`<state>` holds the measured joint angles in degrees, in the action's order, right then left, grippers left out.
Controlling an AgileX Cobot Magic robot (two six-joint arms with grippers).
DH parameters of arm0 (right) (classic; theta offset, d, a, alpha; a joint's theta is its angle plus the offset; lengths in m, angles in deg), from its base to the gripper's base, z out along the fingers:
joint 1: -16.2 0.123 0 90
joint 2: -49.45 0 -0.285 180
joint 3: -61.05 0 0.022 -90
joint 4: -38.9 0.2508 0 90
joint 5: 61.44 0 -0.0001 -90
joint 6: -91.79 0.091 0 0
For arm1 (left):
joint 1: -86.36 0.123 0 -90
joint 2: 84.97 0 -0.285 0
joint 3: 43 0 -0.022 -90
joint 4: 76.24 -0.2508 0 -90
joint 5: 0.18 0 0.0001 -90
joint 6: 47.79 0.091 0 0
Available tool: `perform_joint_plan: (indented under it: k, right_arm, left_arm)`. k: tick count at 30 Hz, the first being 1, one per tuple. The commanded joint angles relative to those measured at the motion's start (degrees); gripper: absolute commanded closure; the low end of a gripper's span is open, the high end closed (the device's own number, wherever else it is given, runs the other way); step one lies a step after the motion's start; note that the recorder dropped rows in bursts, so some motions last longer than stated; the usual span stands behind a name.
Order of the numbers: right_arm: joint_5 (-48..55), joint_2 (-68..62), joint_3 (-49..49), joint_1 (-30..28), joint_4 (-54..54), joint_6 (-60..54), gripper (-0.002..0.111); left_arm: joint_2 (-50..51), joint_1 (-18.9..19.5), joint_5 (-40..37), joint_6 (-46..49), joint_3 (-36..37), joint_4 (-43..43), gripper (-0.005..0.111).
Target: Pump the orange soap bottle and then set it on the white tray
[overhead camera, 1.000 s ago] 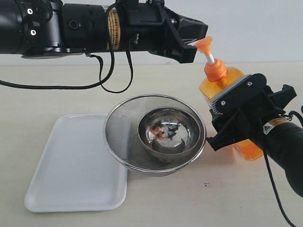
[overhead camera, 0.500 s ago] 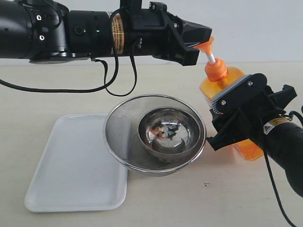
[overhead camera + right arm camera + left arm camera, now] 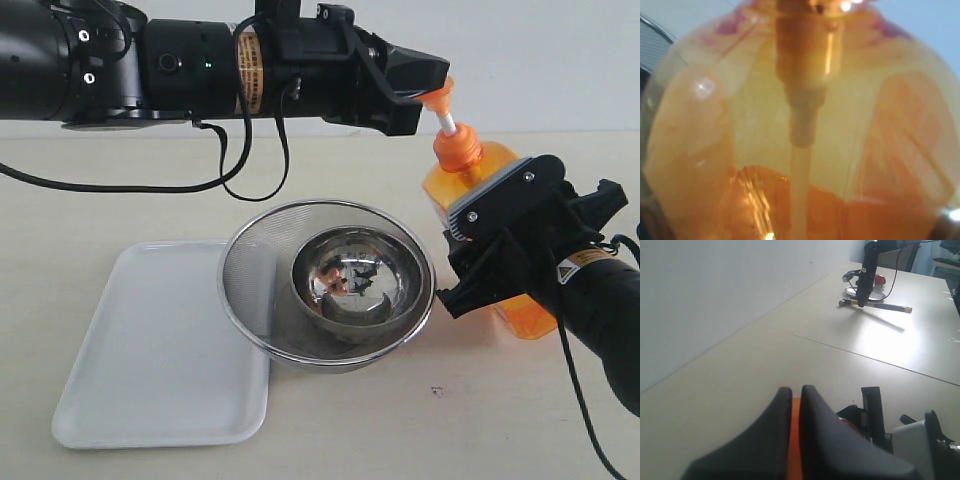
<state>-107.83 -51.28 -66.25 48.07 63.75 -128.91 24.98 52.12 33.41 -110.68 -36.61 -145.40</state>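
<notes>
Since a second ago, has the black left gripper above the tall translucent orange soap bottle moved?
Yes. Against the unmoved round steel mesh bowl, the left gripper has shifted right in the exterior view, over the orange soap bottle's pump head.

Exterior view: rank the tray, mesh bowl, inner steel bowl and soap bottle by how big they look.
1. Tray.
2. Mesh bowl.
3. Soap bottle, partly hidden by the right tool.
4. Inner steel bowl.
</notes>
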Motion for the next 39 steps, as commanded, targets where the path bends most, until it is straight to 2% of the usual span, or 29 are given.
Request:
perform_joint_plan:
  k: [1, 39]
  right_arm:
    - [-0.29, 0.44, -0.02, 0.07, -1.18, 0.52, 0.108]
    - [-0.42, 0.44, -0.02, 0.07, -1.45, 0.38, 0.108]
  left_arm:
    - [1.12, -0.27, -0.64, -1.0, 0.35, -2.86, 0.102]
    - [5.1, -0.48, 0.59, -3.53, 1.48, -5.31, 0.102]
